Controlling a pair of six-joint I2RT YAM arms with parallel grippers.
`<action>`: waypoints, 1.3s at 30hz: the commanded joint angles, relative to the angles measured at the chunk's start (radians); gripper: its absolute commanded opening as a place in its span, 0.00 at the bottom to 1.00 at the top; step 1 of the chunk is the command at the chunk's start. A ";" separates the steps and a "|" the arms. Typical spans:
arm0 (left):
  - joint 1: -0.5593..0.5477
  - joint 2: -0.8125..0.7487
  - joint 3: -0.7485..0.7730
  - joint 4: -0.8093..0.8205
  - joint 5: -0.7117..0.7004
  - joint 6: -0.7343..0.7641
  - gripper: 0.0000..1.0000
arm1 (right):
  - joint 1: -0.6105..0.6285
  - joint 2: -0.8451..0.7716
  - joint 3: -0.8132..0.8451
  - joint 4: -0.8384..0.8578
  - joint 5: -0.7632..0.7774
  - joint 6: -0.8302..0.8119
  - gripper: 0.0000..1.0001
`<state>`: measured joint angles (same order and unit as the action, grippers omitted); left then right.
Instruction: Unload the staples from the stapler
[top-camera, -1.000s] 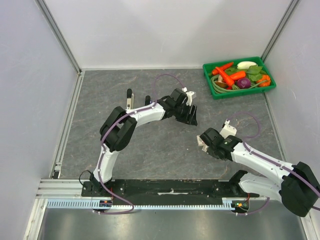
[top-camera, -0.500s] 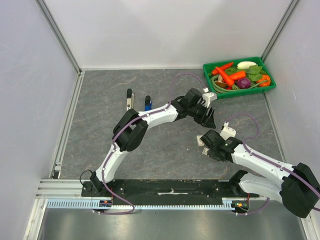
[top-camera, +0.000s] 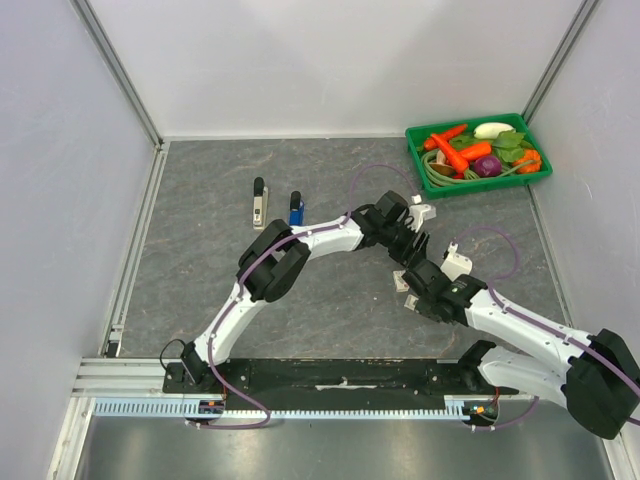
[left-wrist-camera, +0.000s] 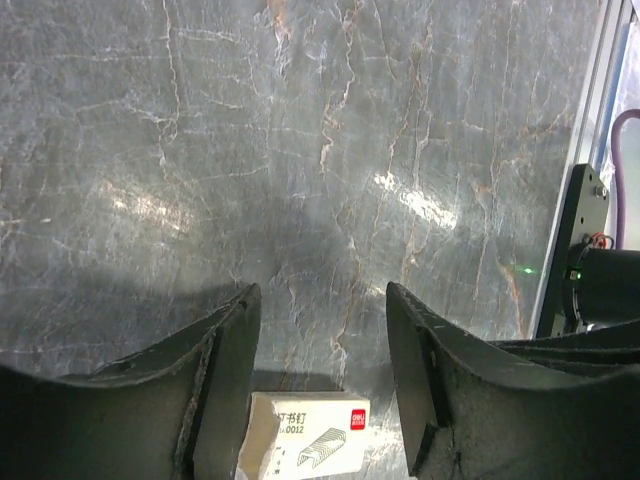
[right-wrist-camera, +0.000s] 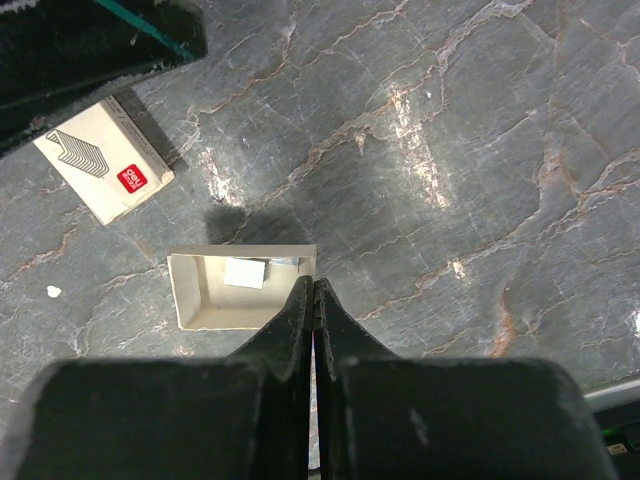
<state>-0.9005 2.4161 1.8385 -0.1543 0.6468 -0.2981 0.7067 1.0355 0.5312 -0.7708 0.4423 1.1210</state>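
Note:
The stapler lies at the back left of the mat in two parallel pieces, a black and silver one (top-camera: 258, 203) and a black and blue one (top-camera: 296, 208), far from both grippers. My left gripper (top-camera: 408, 243) (left-wrist-camera: 320, 292) is open and hovers over a white staple box sleeve (left-wrist-camera: 305, 445) (right-wrist-camera: 100, 160) printed with a staple picture. My right gripper (top-camera: 412, 287) (right-wrist-camera: 314, 285) is shut, its tip at the rim of an open white box tray (right-wrist-camera: 190, 300). A small white piece (right-wrist-camera: 245, 272) and a silvery strip (right-wrist-camera: 285, 260) lie in the tray.
A green bin (top-camera: 545, 171) of toy vegetables stands at the back right corner. The left arm's black fingers (right-wrist-camera: 90, 40) hang just above the sleeve, close to my right gripper. Grey walls and a metal rail (top-camera: 140, 240) bound the mat.
The left arm has swung right and nearer, from beside the stapler to over the staple box sleeve, uncovering the blue stapler piece. The right arm has barely moved.

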 joint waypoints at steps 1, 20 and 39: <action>-0.001 -0.051 -0.077 -0.033 -0.041 0.073 0.60 | -0.003 -0.008 0.012 -0.012 0.018 -0.010 0.00; 0.002 -0.273 -0.476 0.045 -0.159 0.105 0.56 | -0.003 0.069 0.070 -0.012 0.065 -0.072 0.00; 0.025 -0.459 -0.640 0.079 -0.263 0.056 0.52 | -0.084 0.172 0.199 0.007 0.150 -0.328 0.00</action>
<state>-0.8906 2.0190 1.2224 0.0013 0.4877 -0.2443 0.6601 1.2095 0.6800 -0.7723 0.5316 0.8890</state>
